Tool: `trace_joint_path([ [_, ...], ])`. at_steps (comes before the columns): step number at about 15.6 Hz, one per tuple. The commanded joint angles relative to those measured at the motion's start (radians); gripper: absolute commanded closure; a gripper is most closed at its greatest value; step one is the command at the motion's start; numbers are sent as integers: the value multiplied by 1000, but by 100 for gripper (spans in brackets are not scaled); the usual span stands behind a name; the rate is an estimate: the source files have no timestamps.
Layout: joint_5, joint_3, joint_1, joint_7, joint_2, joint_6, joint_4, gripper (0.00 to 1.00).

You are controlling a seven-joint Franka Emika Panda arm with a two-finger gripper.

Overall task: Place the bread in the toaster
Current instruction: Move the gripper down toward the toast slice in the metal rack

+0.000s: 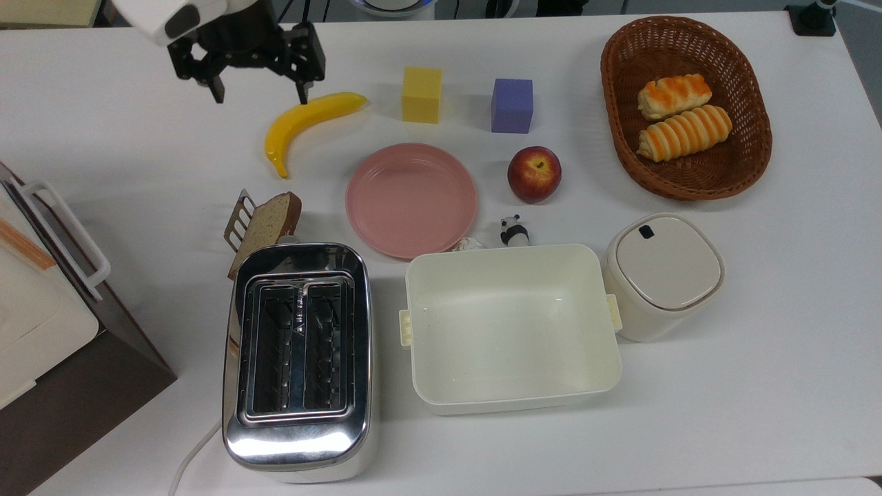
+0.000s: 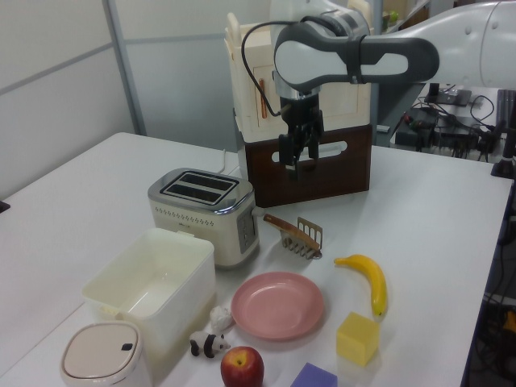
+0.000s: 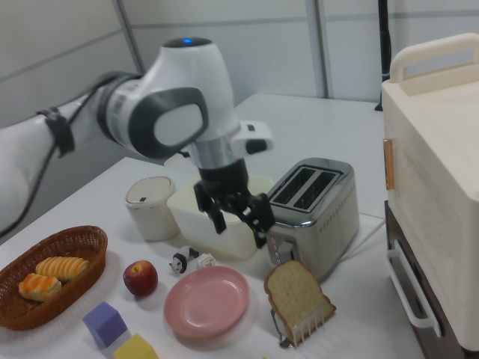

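The gripper [image 1: 258, 91] hangs in the air with its jaws spread and nothing between them, near the stem end of the banana [image 1: 306, 122] and well apart from the bread [image 3: 298, 295]. The bread leans tilted on a small metal rack [image 3: 303, 329] just beside the toaster [image 1: 298, 358], whose two slots are empty. Risks noted: the slice stands at an angle, so a descent not matched to that tilt could push it over or off the rack. The rack looks light and may shift or lift with the bread. The toaster's chrome wall stands close by, leaving one finger little room on that side.
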Motion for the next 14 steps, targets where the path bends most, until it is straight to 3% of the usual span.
trace_joint_path([
  [1,-13,-4,-19,-89,27,80,-29,0],
  [5,-13,-4,-16,-85,73,188,-79,0],
  [14,-20,-1,19,-36,194,304,-80,0],
])
